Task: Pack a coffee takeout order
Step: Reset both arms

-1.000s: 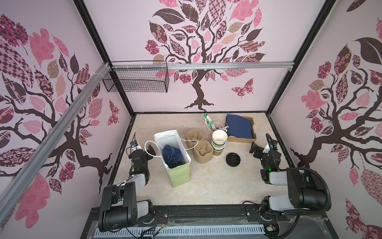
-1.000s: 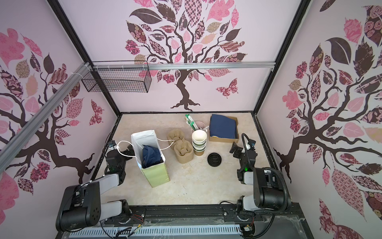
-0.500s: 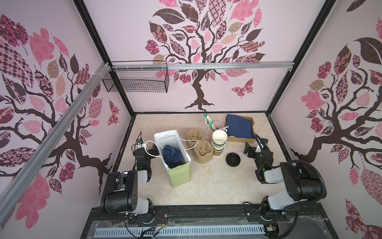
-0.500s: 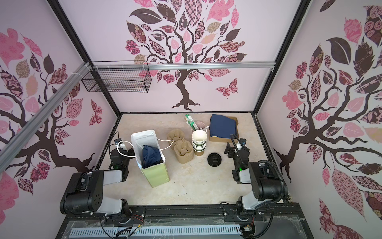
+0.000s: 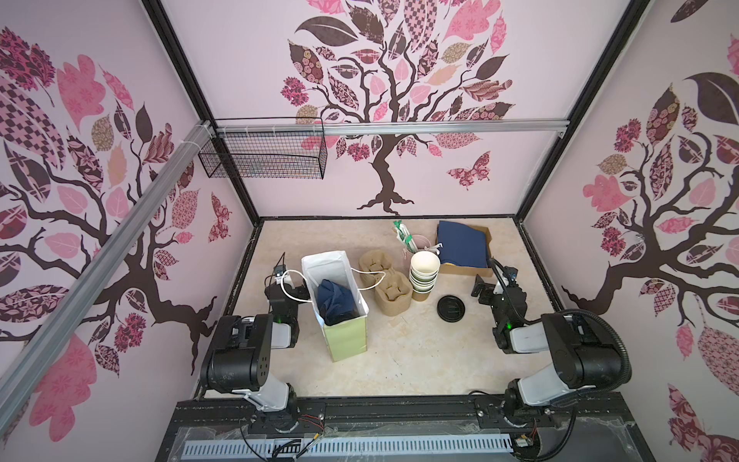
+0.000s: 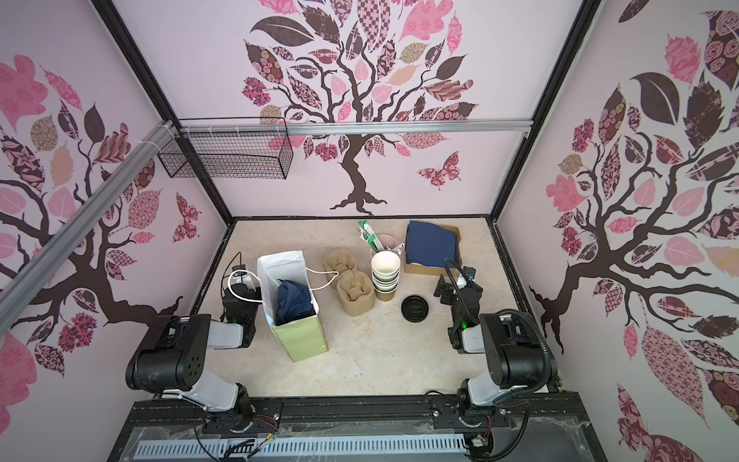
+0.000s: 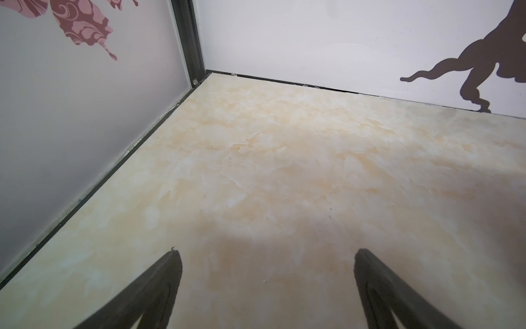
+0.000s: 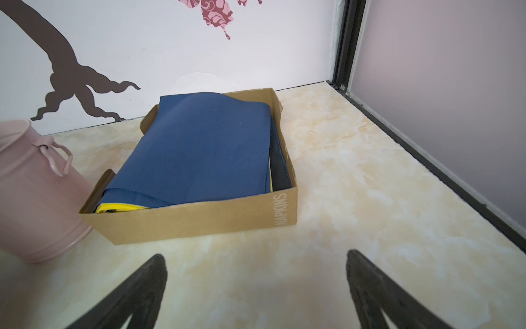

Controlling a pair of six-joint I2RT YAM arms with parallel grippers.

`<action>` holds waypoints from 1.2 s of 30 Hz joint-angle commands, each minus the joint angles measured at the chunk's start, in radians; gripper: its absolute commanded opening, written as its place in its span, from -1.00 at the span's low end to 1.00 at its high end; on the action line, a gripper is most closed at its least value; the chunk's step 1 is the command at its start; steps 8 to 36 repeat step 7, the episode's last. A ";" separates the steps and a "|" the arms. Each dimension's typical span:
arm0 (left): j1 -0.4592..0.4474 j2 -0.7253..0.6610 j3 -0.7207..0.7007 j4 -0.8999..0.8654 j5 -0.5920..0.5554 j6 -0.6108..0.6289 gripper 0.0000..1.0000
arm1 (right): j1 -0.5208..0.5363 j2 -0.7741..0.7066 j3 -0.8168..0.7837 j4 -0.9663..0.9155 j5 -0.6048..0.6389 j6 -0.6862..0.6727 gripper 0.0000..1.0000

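Pale green, white-handled paper bag [image 5: 346, 340] stood just beside the left gripper [image 7: 266, 253], on its inner side, with a crumpled navy napkin [image 5: 334, 300] inside. "NAPKINS" was printed on the brown cardboard tray [image 8: 199, 219] just ahead of the right gripper [image 8: 256, 253] (folded navy cloths [image 8: 205, 142] filled it). A tan moulded-pulp two-cup carrier [image 5: 394, 294] sat between the two grippers, nearer the bag. Both grippers' jaws were spread wide, holding nothing, over the bare marble-patterned tabletop [image 7: 284, 171].
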 commanded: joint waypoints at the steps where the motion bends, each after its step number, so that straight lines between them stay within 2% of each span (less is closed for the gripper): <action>1: -0.002 -0.005 0.015 0.010 -0.010 0.015 0.96 | 0.020 0.019 0.049 -0.017 0.033 -0.022 1.00; 36: -0.002 -0.010 0.012 0.013 -0.009 0.017 0.96 | 0.020 0.006 0.033 0.003 0.028 -0.024 1.00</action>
